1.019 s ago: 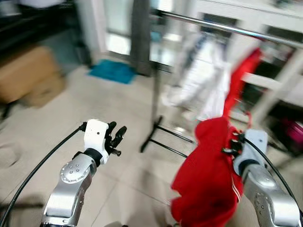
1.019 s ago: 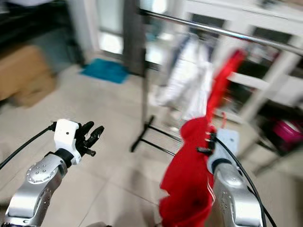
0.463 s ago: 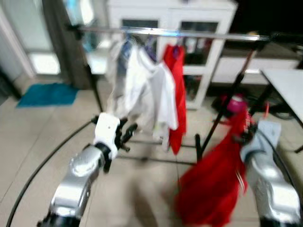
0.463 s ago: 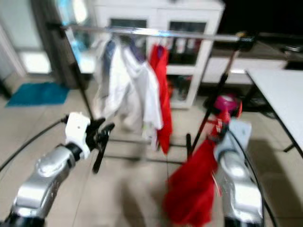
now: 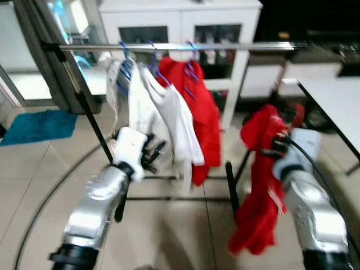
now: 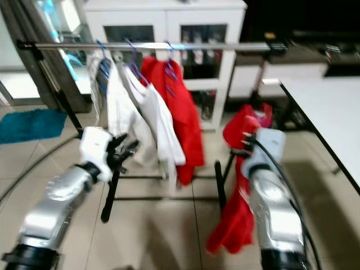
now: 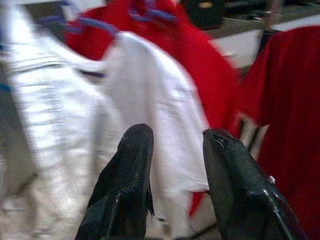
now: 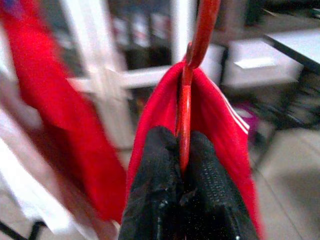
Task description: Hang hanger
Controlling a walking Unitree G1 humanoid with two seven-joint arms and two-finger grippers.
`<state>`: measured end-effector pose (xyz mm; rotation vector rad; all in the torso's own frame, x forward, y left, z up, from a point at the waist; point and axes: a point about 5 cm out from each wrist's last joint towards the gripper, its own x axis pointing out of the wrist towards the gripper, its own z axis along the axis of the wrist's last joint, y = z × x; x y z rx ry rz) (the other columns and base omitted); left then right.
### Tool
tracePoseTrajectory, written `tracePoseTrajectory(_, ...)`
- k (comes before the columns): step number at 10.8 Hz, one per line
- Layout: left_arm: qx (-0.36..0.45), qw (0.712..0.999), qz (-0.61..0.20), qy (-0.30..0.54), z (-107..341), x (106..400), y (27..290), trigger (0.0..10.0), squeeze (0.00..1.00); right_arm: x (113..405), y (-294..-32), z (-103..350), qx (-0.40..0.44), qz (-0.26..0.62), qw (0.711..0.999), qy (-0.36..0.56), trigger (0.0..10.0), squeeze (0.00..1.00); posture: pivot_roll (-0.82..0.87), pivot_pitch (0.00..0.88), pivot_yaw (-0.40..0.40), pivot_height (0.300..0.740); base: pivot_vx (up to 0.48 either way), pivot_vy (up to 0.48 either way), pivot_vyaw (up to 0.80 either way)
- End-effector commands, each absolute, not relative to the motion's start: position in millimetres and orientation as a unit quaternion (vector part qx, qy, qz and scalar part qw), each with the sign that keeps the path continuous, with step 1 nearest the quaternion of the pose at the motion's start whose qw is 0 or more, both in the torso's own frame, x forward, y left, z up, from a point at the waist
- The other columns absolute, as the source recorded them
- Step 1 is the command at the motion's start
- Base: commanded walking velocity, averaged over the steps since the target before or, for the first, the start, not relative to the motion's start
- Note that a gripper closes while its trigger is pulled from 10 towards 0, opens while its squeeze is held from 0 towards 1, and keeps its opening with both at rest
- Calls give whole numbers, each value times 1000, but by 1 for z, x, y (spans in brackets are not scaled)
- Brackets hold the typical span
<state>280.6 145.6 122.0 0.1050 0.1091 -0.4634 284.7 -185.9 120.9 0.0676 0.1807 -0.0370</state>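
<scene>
Steel garment rail (image 5: 225,46) on black uprights over tiled floor (image 5: 169,236) carries white shirts (image 5: 160,107) and red garment (image 5: 202,112) on blue hangers (image 5: 188,70).

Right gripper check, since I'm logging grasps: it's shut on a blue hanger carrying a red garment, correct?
Not quite: the hanger is red, not blue. The right wrist view shows the right gripper shut on it, with the red garment draped over it.
</scene>
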Motion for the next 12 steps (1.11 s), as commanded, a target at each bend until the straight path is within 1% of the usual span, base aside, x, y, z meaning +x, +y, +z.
tracePoseTrajectory(1, 57, 972, -222, 56, 122, 281, 150, 10000, 0, 291, -171, 134, 11, 31, 998, 58, 10000, 0, -60, 0, 16, 740, 360, 0, 0)
tracePoseTrajectory(3, 63, 968, -236, 53, 123, 282, 145, 10000, 0, 295, -172, 139, 10, 29, 998, 48, 10000, 0, -62, 0, 13, 740, 362, 0, 800)
tracePoseTrajectory(4, 76, 965, -247, 51, 124, 280, 142, 10000, 0, 296, -176, 141, 29, 18, 999, 39, 10000, 0, -57, 0, 9, 740, 356, 0, 0)
tracePoseTrajectory(8, 93, 959, -265, 45, 130, 280, 142, 10000, 0, 308, -178, 151, 1, 15, 1000, 14, 10000, 0, -42, 0, 3, 740, 360, 0, 0)
tracePoseTrajectory(11, 100, 953, -282, 44, 133, 281, 138, 10000, 0, 316, -184, 158, 14, 4, 1000, 4, 10000, 0, -41, 0, 6, 740, 359, 0, 0)
tracePoseTrajectory(12, 97, 949, -297, 39, 135, 280, 136, 10000, 0, 321, -188, 161, 9, -4, 1000, 0, 10000, 0, -38, 0, 4, 740, 0, 0, 0)
